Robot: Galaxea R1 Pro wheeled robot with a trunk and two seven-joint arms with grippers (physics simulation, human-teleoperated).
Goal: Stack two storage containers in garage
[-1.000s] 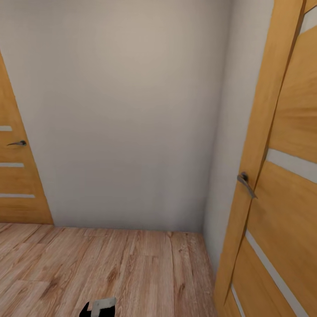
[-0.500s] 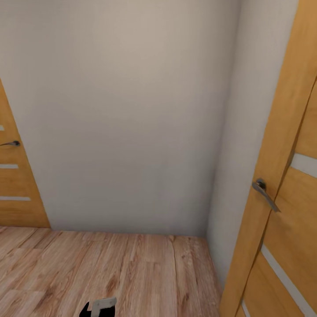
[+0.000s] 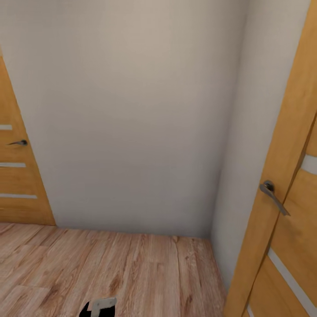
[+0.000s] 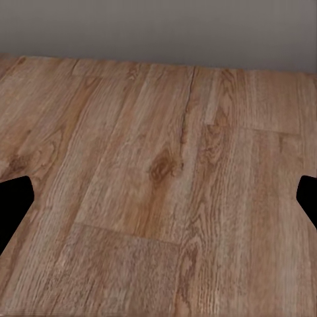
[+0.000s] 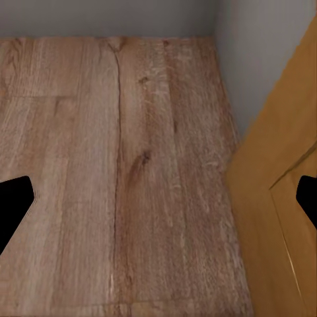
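Note:
The two storage containers are out of view, and so is the garage. I face a corner of plain grey-white wall (image 3: 132,119) above light wood plank flooring (image 3: 110,268). In the left wrist view, my left gripper (image 4: 158,198) is open, its dark fingertips (image 4: 13,205) at the picture's edges with only wood planks between them. In the right wrist view, my right gripper (image 5: 158,198) is open too, hanging over planks beside an orange-wood door.
An orange-wood door (image 3: 286,185) with frosted strips and a metal lever handle (image 3: 274,196) stands close on the right. A second such door (image 3: 17,176) with its handle (image 3: 18,142) is at the left. A small black-and-grey part of my body (image 3: 100,307) shows at the bottom.
The whole head view has shifted, so the camera moved: the right door slid toward the picture's right edge and its handle sits lower. Nothing in the room itself moved.

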